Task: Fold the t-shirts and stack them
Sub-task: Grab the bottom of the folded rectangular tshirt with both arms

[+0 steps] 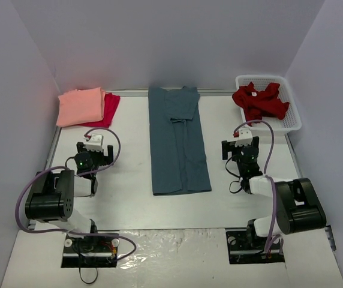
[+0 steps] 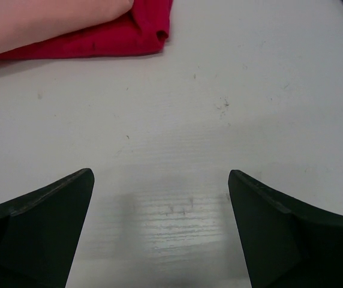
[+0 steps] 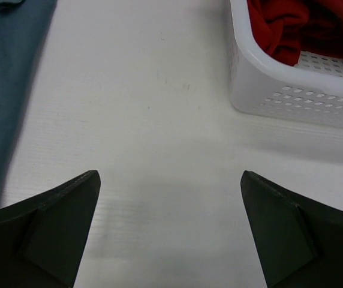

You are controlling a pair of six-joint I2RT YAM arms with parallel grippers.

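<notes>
- In the middle of the white table: slate-blue t-shirt, flat, folded into a long strip with the sides turned in, running from the far edge toward the near side.
- At the far left corner: salmon-pink t-shirt, folded, on top of the folded crimson t-shirt; only the right and near edges of the crimson one peeking out from under it.
- At the far right corner: white plastic basket with small holes in its walls; inside it, the dark red t-shirt, all bunched up, not folded.
- Left gripper: jaws wide apart, nothing between them, over bare table just near of the pink and crimson pile, not touching it.
- Right gripper: jaws wide apart too, nothing held, over bare table between the blue shirt on its left and the basket at its far right, touching neither.
- Blue shirt between the two grippers, apart from both.
</notes>
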